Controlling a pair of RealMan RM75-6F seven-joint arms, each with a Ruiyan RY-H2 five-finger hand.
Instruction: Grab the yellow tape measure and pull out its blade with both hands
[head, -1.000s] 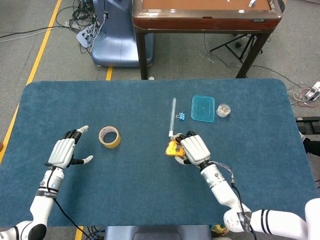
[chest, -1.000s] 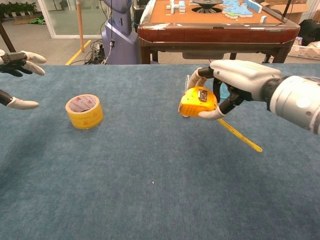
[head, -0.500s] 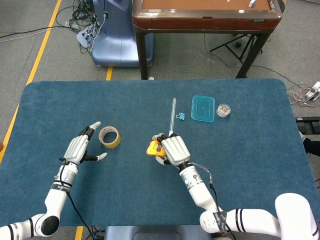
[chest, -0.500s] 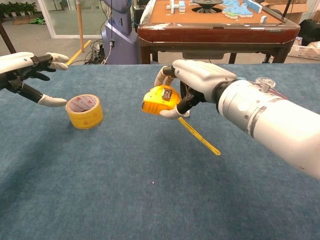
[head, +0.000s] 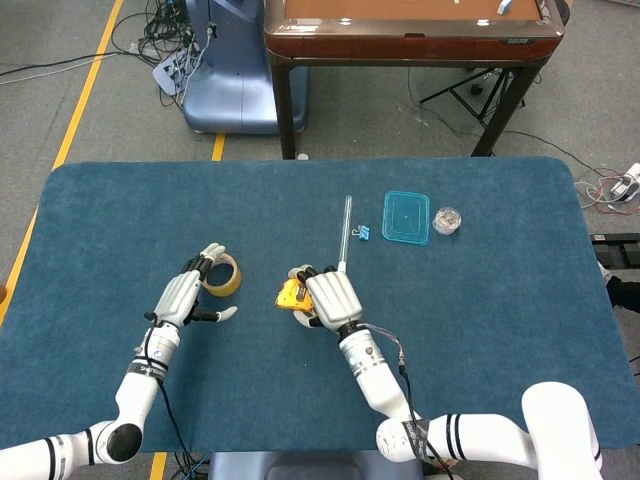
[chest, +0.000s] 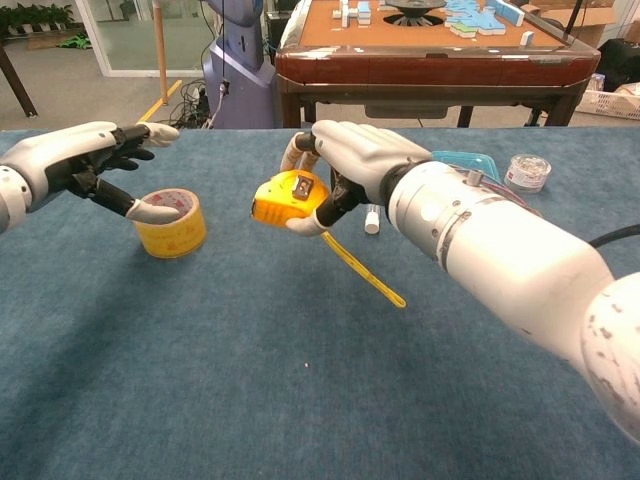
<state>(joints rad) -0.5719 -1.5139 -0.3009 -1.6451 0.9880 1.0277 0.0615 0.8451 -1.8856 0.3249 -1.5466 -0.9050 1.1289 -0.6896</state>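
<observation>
A: Yellow tape measure (chest: 288, 196), rounded plastic case, is riding above the blue felt table (head: 480, 330) in the right hand (chest: 345, 155), fingers wrapped over its top, thumb under. A yellow wrist strap is trailing out behind it.

B: Moving?

A: Right hand is carrying it leftward, now near table centre. Left hand (chest: 85, 160) is coming in too, fingers spread, holding nothing, hovering just over the roll of yellow packing tape (chest: 170, 221).

B: Meaning?

A: Hands are converging. Probably the left is heading for the blade; pulling hasn't started.
</observation>
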